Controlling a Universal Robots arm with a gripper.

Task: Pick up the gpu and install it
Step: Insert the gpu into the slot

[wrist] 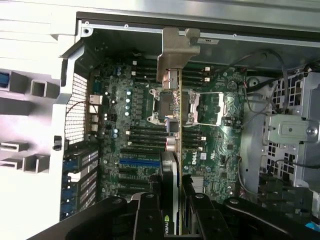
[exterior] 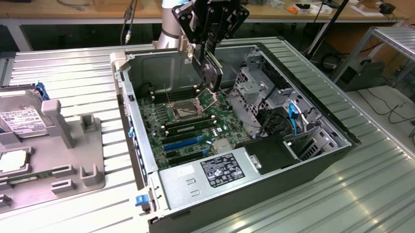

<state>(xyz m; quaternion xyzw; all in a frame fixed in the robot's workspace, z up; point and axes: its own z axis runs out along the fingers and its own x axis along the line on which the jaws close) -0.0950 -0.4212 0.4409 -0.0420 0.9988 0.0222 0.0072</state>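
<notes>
My gripper [exterior: 209, 54] hangs over the open computer case [exterior: 311, 92], shut on the gpu [exterior: 213, 73]. The card is held on edge, its dark face turned sideways and its lower edge toward the green motherboard [exterior: 188, 126]. In the wrist view the gpu [wrist: 175, 165] runs edge-on away from my fingers [wrist: 146, 212], and its metal bracket [wrist: 177, 50] stands at the far end above the CPU socket [wrist: 192, 107]. The blue expansion slots [wrist: 140, 162] lie just beside the card's edge. The card floats above the board without touching it.
A grey parts tray [exterior: 71, 155] at the exterior view's left carries a hard drive [exterior: 19, 119] with a white label. Inside the case sit the power supply [exterior: 214, 172], a drive cage [exterior: 256, 87] and blue cables [exterior: 295, 119]. The case rests on a ribbed metal table [exterior: 363, 194].
</notes>
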